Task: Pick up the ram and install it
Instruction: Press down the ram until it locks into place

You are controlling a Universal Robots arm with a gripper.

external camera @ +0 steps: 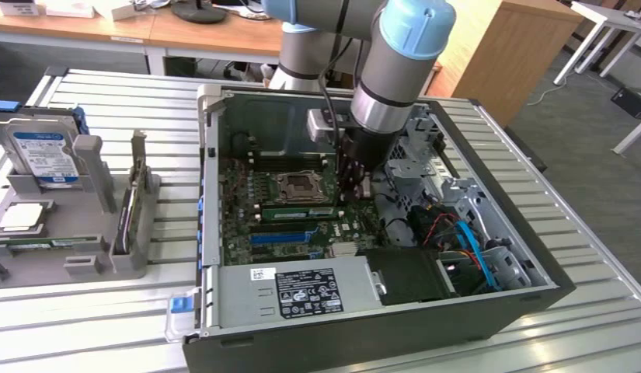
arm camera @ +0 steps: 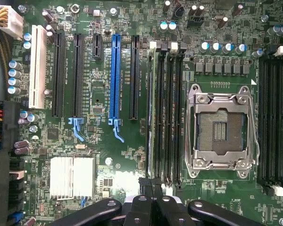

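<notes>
Where jaws (arm camera: 152,188) close: ram (arm camera: 153,113) (slotted) just beyond.

A counter (external camera: 600,272) of pale ribbed metal slats carries the work. Behind it, along the back of the room, stands a wooden desk (external camera: 186,35) with white legs, and a wooden cabinet (external camera: 512,54) sits toward the exterior view's right. The floor (external camera: 580,132) is grey carpet. White table legs (external camera: 636,128) stand at the far right. The light is even and bright.

glossy green motherboard (arm camera: 127,155); shiny metal cpu socket frame (arm camera: 221,129).
</notes>
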